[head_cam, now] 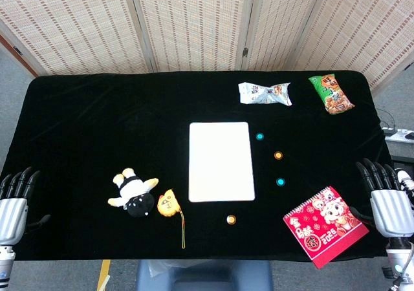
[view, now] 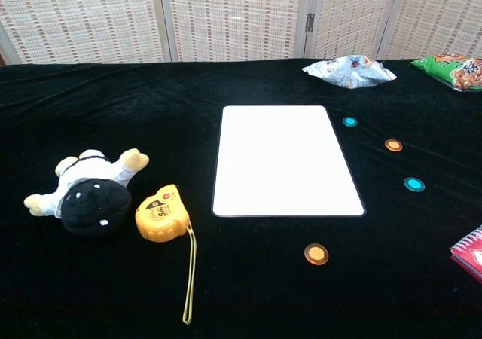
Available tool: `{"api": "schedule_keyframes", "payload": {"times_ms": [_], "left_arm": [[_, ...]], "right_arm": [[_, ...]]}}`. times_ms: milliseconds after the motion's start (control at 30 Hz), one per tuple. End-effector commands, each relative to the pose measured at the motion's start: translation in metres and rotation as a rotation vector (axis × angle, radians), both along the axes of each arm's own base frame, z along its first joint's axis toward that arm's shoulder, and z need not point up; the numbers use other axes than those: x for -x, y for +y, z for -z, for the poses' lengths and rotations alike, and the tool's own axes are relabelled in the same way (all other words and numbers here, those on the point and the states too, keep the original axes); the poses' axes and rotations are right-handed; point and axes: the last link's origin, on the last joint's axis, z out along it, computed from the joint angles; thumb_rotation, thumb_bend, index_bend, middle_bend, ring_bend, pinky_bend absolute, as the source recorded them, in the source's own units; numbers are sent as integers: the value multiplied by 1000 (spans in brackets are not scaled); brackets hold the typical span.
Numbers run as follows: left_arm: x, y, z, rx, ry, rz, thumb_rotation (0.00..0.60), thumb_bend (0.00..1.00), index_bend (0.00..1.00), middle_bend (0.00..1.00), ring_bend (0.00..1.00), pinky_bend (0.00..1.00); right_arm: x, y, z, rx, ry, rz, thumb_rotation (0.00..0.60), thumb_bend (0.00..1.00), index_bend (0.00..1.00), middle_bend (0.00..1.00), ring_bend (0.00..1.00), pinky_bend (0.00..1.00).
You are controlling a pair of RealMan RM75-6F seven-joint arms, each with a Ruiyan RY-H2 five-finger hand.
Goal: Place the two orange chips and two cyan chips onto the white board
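Observation:
The white board [head_cam: 220, 161] [view: 285, 160] lies flat in the middle of the black table with nothing on it. To its right sit a cyan chip [head_cam: 260, 136] [view: 350, 121], an orange chip [head_cam: 278, 155] [view: 393, 145] and a second cyan chip [head_cam: 281, 182] [view: 413, 184]. Another orange chip [head_cam: 231, 219] [view: 316, 254] lies just in front of the board. My left hand [head_cam: 14, 200] hangs at the table's front left corner, fingers apart, holding nothing. My right hand [head_cam: 388, 197] is at the front right edge, also open and empty. Neither hand shows in the chest view.
A plush toy [head_cam: 132, 193] [view: 90, 192] and a yellow tape measure [head_cam: 167, 204] [view: 160, 214] lie left of the board. A red notebook [head_cam: 322, 224] [view: 471, 252] sits front right. A white snack bag [head_cam: 264, 94] [view: 349, 71] and a green one [head_cam: 330, 94] [view: 450, 69] lie at the back right.

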Motion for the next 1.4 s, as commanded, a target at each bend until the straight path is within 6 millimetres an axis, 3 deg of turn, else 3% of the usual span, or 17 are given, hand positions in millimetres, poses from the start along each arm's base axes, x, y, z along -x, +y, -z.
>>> {"api": "schedule_keyframes", "payload": {"times_ms": [33, 433, 633, 867, 1067, 1400], "left_arm": [[2, 1, 1, -5, 8, -8, 600, 170, 15, 52, 86, 0], [3, -6, -2, -13, -4, -5, 600, 169, 15, 51, 86, 0], [1, -7, -4, -15, -13, 7, 600, 170, 15, 52, 86, 0], [0, -8, -3, -6, -14, 12, 600, 169, 15, 52, 86, 0], [1, -9, -5, -8, -15, 13, 600, 170, 16, 51, 86, 0], [6, -12, -4, 2, -12, -8, 600, 169, 15, 52, 87, 0]], "right_arm": [[-1, -1, 0, -5, -2, -5, 600, 44, 0, 0, 47, 0], [-10, -2, 4, -52, -30, -60, 600, 43, 0, 0, 53, 0], [-36, -9, 22, -151, -24, -174, 600, 44, 27, 0, 53, 0], [-85, -23, 65, -326, -12, -366, 600, 44, 200, 0, 2, 0], [-119, -29, 111, -500, 28, -456, 600, 43, 241, 0, 0, 0], [-145, -39, 159, -633, 72, -494, 600, 76, 311, 11, 0, 0]]}}
